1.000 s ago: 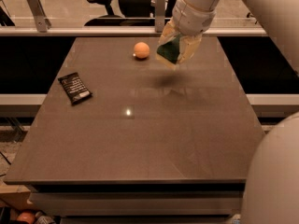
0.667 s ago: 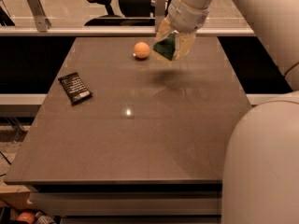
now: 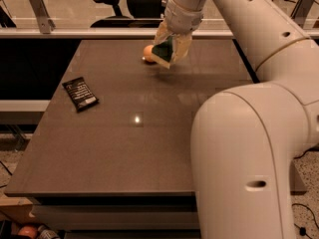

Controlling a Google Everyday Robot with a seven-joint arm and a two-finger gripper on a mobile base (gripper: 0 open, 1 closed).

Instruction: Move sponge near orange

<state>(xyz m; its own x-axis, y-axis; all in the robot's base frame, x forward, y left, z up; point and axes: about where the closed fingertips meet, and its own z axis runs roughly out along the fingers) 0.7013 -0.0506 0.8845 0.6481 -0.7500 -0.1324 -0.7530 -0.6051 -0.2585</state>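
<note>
Near the worktop's far edge, your gripper (image 3: 168, 54) grips the sponge (image 3: 162, 50) beside the orange (image 3: 147, 52); it is probably light and squashy.

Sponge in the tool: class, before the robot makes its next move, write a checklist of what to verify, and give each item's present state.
1. The tool, over the far side of the dark brown table, is shut on the wavy green-and-yellow sponge: ok.
2. Sponge close beside the small round orange fruit: ok.
3. Sponge resting on the table: not yet.
4. Sponge not pressing the fruit: cannot tell.
5. Flat black snack packet well away from the drop spot: ok.
</note>
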